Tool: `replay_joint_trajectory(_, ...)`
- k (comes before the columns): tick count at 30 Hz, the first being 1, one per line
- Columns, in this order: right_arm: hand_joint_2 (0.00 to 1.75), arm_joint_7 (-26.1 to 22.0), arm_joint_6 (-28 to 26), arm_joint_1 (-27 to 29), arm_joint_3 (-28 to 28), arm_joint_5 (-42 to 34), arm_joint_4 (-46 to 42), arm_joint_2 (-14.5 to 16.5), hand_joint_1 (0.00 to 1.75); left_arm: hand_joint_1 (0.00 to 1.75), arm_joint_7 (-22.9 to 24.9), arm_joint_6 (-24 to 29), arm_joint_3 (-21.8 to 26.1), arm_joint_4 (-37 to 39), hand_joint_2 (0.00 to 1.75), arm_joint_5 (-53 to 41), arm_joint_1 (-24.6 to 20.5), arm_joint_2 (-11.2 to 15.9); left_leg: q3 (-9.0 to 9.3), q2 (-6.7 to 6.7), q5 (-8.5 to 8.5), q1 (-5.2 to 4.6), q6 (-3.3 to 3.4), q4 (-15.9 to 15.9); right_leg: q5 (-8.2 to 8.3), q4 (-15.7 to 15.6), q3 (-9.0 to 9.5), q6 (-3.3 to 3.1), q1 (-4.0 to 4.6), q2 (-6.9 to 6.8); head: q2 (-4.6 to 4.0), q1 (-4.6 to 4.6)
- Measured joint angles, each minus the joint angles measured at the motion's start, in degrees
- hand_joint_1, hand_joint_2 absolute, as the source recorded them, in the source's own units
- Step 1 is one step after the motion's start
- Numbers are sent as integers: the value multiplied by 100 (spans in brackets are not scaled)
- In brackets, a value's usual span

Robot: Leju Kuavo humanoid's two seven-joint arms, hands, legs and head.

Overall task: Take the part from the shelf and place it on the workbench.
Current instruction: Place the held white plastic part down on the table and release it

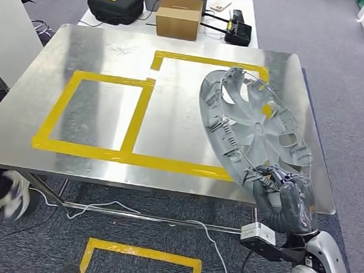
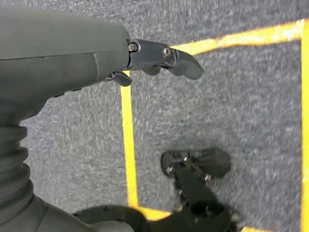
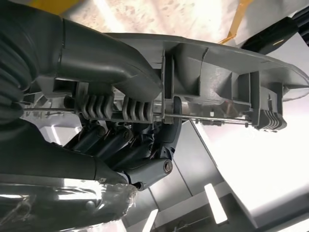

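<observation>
The part is a grey plastic wheel cover [image 1: 254,126], held tilted above the right end of the steel workbench [image 1: 106,50]. My right hand [image 1: 284,197] grips its near rim from below, just past the bench's front edge. In the right wrist view the thumb [image 3: 109,60] lies on one side of the rim [image 3: 218,67] and the dark fingers [image 3: 153,154] curl behind its ribs. My left hand [image 2: 160,60] hangs over grey carpet, its fingers extended and holding nothing.
Yellow tape [image 1: 136,118] marks two rectangles on the bench top. Behind the bench a white table carries a cardboard box [image 1: 179,17], a black case [image 1: 115,2] and a black device [image 1: 238,29]. Cables [image 1: 118,210] and a taped square [image 1: 141,262] lie on the carpet.
</observation>
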Motion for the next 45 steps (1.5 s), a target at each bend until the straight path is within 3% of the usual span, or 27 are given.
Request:
replay_joint_trajectory(3,175,100,1,-76,8,228,85,-29,175,0,-5,-5,-3,0,175,-20,10,7,7,15,-9,-16,43,-1,-511,1115,-523,39,0,-104,0,36)
replay_joint_trajectory(4,175,174,5,-142,20,376,139,-34,175,0,-8,-10,-8,0,175,-37,14,7,9,22,-10,-22,44,0,-559,1340,-635,40,1,-110,0,36)
replay_joint_trajectory(5,175,266,21,-242,40,555,223,-37,175,0,-11,-18,-19,0,175,-63,15,7,13,29,-11,-25,44,0,-491,1342,-640,34,1,-113,0,36)
replay_joint_trajectory(6,175,363,58,-377,69,738,323,-39,175,0,-17,-28,-34,0,175,-93,13,7,21,35,-13,-26,40,1,-323,1105,-527,23,1,-116,0,37)
replay_joint_trajectory(8,175,573,215,-757,167,1121,629,-41,175,0,-38,-58,-88,0,175,-169,5,13,40,50,-19,-33,13,2,46,287,-106,-5,7,-145,0,38)
replay_joint_trajectory(10,175,752,424,-1213,322,1444,1098,-43,175,0,-66,-97,-146,0,175,-249,-12,28,35,66,-13,-52,-44,5,188,-208,143,-46,22,-160,0,32)
replay_joint_trajectory(13,175,899,615,-1920,606,1754,2061,-51,175,0,-117,-145,-239,0,175,-350,-35,57,22,81,22,-46,-147,-28,213,-277,137,-139,37,-129,0,30)
replay_joint_trajectory(15,175,903,650,-2430,831,1836,2876,-59,175,0,-153,-174,-308,0,175,-398,-48,82,-68,71,-105,-37,-211,144,250,-310,135,-210,17,-122,0,20)
replay_joint_trajectory(18,175,796,638,-3099,1199,1848,4102,-63,175,0,-182,-211,-398,0,175,-453,-52,106,-597,57,-582,-29,-264,1165,273,-323,113,-253,7,-118,0,-21)
replay_joint_trajectory(19,175,762,628,-3285,1309,1854,4457,-64,175,0,-184,-217,-422,0,175,-467,-47,115,-761,57,-654,-28,-272,1458,274,-322,109,-255,9,-117,0,-27)
replay_joint_trajectory(20,175,733,614,-3461,1409,1865,4788,-64,175,0,-185,-223,-442,0,175,-476,-43,124,-841,56,-617,-29,-273,1570,275,-322,108,-254,10,-116,0,-29)
replay_joint_trajectory(21,175,717,601,-3620,1502,1883,5083,-63,175,0,-185,-227,-460,0,175,-480,-40,136,-803,56,-467,-28,-268,1443,275,-321,113,-251,9,-115,0,-33)
replay_joint_trajectory(23,175,697,561,-3912,1671,1930,5579,-49,175,0,-185,-232,-498,0,175,-486,-39,157,-488,53,-37,-26,-245,749,273,-318,122,-226,11,-114,0,-37)
replay_joint_trajectory(25,175,674,512,-4166,1812,1974,5974,-24,175,0,-186,-236,-535,0,175,-506,-41,170,-208,47,167,-24,-200,141,267,-299,103,-175,34,-105,0,-38)
replay_joint_trajectory(28,175,595,445,-4416,1983,2010,6438,10,175,0,-187,-241,-575,0,175,-541,-38,173,-152,47,165,-31,-97,-15,279,-325,93,-88,46,-99,0,-41)
replay_joint_trajectory(30,175,564,425,-4510,2049,2017,6644,24,175,0,-187,-242,-596,0,175,-547,-40,179,-145,53,175,-15,-31,-27,173,-193,24,-32,38,-111,0,-23)
replay_joint_trajectory(33,175,549,413,-4630,2141,2016,6897,52,175,0,-187,-243,-617,0,175,-548,-46,190,-142,61,174,-11,24,-33,-293,743,-423,20,27,-125,0,4)
replay_joint_trajectory(34,175,545,411,-4646,2169,2016,6976,59,175,0,-187,-244,-620,0,175,-548,-45,190,-142,61,170,-14,32,-33,-396,1071,-584,26,25,-125,0,4)
replay_joint_trajectory(35,175,538,409,-4653,2187,2017,7041,61,175,0,-187,-245,-624,0,175,-549,-42,190,-140,60,167,-15,36,-32,-399,1226,-668,28,25,-125,0,6)
replay_joint_trajectory(36,175,520,408,-4661,2203,2019,7092,66,175,0,-187,-246,-629,0,175,-554,-38,189,-136,58,164,-14,35,-32,-311,1190,-662,26,23,-126,0,6)
replay_joint_trajectory(37,175,481,404,-4678,2220,2022,7132,72,175,0,-187,-248,-640,0,175,-560,-36,189,-128,56,159,-11,29,-30,-133,930,-546,22,20,-130,0,8)
replay_joint_trajectory(38,175,420,400,-4710,2245,2026,7172,83,175,0,-187,-250,-655,0,175,-571,-37,189,-117,55,152,-10,12,-29,61,535,-358,20,14,-143,0,9)
replay_joint_trajectory(40,175,235,374,-4811,2336,2042,7287,143,175,0,-186,-256,-689,0,175,-596,-49,200,-115,58,140,-32,-52,-18,271,-101,-40,-8,14,-160,0,15)
replay_joint_trajectory(43,175,-67,315,-4932,2560,2079,7495,327,175,0,-183,-263,-728,0,175,-641,-71,217,-117,79,156,-45,-151,-38,286,-254,17,-124,32,-116,0,9)
replay_joint_trajectory(45,175,-132,303,-4988,2719,2071,7584,499,175,0,-199,-259,-763,1,175,-663,-96,228,-141,84,59,-32,-215,44,300,-267,19,-195,24,-84,0,2)
